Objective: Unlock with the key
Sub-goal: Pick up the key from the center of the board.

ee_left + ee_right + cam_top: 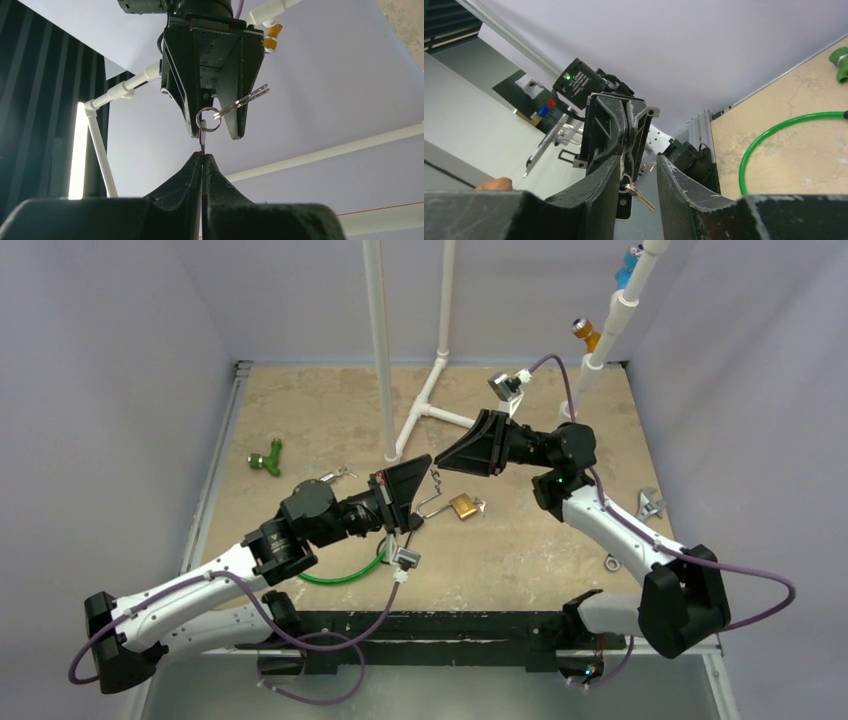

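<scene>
**Passing the key across**

My left fingers [186, 192] are pinched shut on the key [202, 140]. My right fingers [180, 95] stand apart around its ring [198, 120], I think. Close slowly and squarely. The padlock [463, 506] lies on the table [540, 540].

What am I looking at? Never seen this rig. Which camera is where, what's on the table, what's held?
Two robot arms, bolted at the near edge of a table, each end in a two-finger gripper. The wide picture comes from a fixed camera above and behind them. The other two come from a camera on each wrist, looking past its own fingers. On the table lie a brass padlock, a green hose, a green fitting and a wrench; white pipes stand at the back. The left gripper is shut on one key. The right gripper faces it, jaws open either side of the key ring.
</scene>
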Robot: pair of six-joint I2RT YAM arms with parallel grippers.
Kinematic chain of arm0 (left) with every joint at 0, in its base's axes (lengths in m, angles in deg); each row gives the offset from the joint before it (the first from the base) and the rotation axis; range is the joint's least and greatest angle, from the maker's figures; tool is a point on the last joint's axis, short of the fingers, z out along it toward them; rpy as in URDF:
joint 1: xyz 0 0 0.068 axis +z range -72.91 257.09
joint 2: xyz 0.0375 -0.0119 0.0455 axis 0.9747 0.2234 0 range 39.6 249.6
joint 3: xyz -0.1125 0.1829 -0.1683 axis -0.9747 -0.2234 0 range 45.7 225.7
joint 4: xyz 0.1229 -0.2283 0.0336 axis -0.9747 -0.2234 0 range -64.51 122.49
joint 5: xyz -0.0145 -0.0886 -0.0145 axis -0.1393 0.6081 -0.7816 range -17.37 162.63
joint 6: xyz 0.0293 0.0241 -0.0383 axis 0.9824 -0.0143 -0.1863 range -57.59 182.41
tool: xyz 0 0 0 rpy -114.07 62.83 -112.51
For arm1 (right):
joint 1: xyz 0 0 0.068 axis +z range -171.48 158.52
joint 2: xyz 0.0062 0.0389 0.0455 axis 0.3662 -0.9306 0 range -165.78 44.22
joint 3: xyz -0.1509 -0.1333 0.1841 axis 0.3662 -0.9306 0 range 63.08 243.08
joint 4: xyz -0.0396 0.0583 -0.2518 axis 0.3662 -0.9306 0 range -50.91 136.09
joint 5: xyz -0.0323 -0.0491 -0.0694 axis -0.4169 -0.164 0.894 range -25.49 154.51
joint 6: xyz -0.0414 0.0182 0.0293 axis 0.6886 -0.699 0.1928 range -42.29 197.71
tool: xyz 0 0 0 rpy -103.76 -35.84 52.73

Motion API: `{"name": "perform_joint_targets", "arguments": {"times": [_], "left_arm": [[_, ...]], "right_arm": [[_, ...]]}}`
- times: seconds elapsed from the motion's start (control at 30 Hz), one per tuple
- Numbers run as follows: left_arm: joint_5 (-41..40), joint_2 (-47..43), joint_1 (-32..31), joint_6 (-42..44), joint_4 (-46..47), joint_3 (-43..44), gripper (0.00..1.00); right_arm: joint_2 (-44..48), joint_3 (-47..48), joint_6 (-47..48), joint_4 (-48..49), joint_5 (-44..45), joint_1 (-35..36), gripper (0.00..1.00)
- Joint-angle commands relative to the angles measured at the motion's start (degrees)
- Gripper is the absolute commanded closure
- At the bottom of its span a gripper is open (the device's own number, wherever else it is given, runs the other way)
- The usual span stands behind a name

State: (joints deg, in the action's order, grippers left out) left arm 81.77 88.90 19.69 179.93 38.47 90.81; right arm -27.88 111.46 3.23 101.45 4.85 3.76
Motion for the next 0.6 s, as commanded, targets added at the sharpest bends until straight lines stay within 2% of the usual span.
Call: {"name": "perform_joint_targets", "arguments": {"times": [0.0, 0.13, 0.2, 0.5, 0.57], "left_arm": [[-0.84, 0.57, 0.1, 9.16, 3.75, 0.48, 1.0], [-1.02, 0.74, 0.06, 9.3, 3.63, 0.43, 1.0], [-1.15, 0.71, 0.09, 9.36, 3.58, 0.48, 1.0], [-2.0, 0.56, 0.1, 9.19, 3.16, 0.5, 1.0], [-1.88, 0.46, 0.1, 9.08, 3.16, 0.45, 1.0]], "right_arm": [[-1.93, 1.19, -5.36, 9.41, -0.61, 1.23, 0.68], [-5.12, 0.51, -14.16, 21.36, -0.77, 1.78, 0.76], [-6.03, 0.09, -16.83, 24.4, -0.43, 2.01, 0.78], [-6.11, -1.5, -17.24, 24.84, -1.31, 3.06, 0.8], [-5.77, -1.85, -16.86, 24.04, -1.42, 3.07, 0.87]]}}
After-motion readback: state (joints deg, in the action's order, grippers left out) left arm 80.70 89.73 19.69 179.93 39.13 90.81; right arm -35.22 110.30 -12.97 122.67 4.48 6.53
